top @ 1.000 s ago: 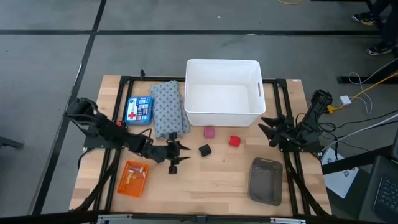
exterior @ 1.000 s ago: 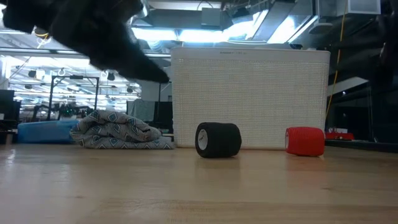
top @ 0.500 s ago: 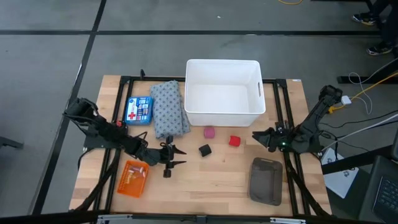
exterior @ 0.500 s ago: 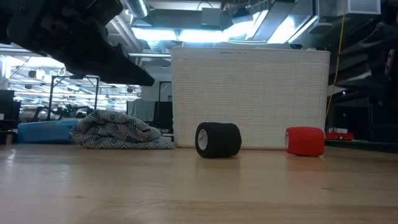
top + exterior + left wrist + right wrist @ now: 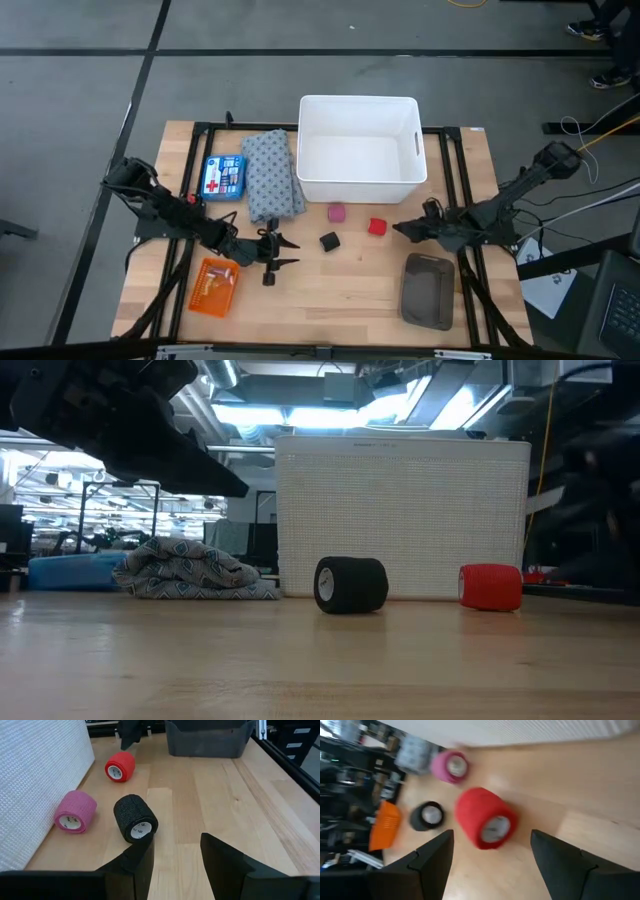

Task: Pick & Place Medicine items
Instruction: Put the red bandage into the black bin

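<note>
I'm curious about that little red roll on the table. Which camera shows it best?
The right wrist view: the red roll fills the middle, lying ahead of the right hand's open fingers. The left wrist view shows it farther off, the low view side-on, the high view as a speck.

Before me: white plastic bin (image 5: 360,148); grey patterned cloth (image 5: 272,176) just beside it; pink (image 5: 337,212), red (image 5: 376,227), black tape rolls (image 5: 329,241); dark grey tray (image 5: 429,290); orange basket (image 5: 214,287).
</note>
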